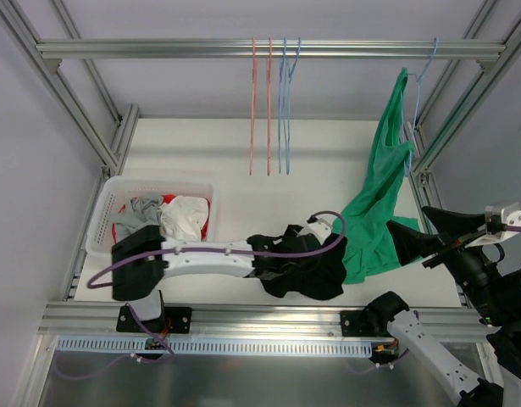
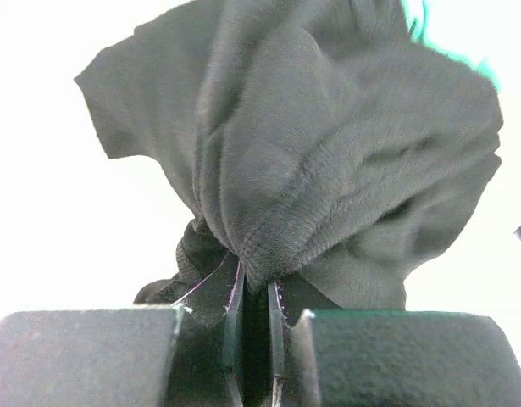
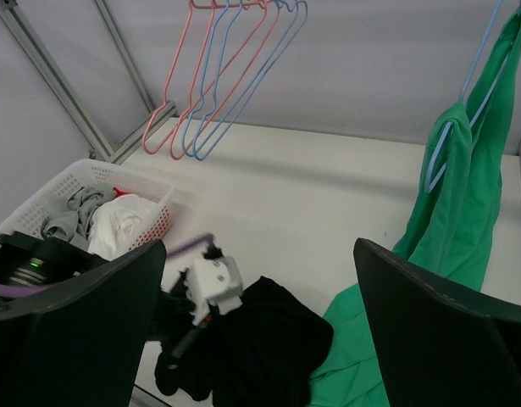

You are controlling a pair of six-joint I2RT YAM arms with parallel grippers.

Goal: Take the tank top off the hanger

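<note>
A green tank top [image 1: 385,191] hangs on a light blue hanger [image 1: 417,89] at the right end of the rail, its lower part trailing on the table. It also shows in the right wrist view [image 3: 463,170] with the hanger [image 3: 479,64]. My left gripper [image 2: 254,284] is shut on a crumpled black garment [image 2: 328,153] that lies on the table [image 1: 315,271] next to the green hem. My right gripper [image 1: 425,233] is open and empty, just right of the tank top's lower part, its fingers [image 3: 446,339] spread wide.
A white basket [image 1: 108,199] of clothes stands at the left. Several empty pink and blue hangers [image 1: 273,102] hang from the top rail [image 1: 158,49]. Aluminium frame posts [image 1: 451,127] flank the table.
</note>
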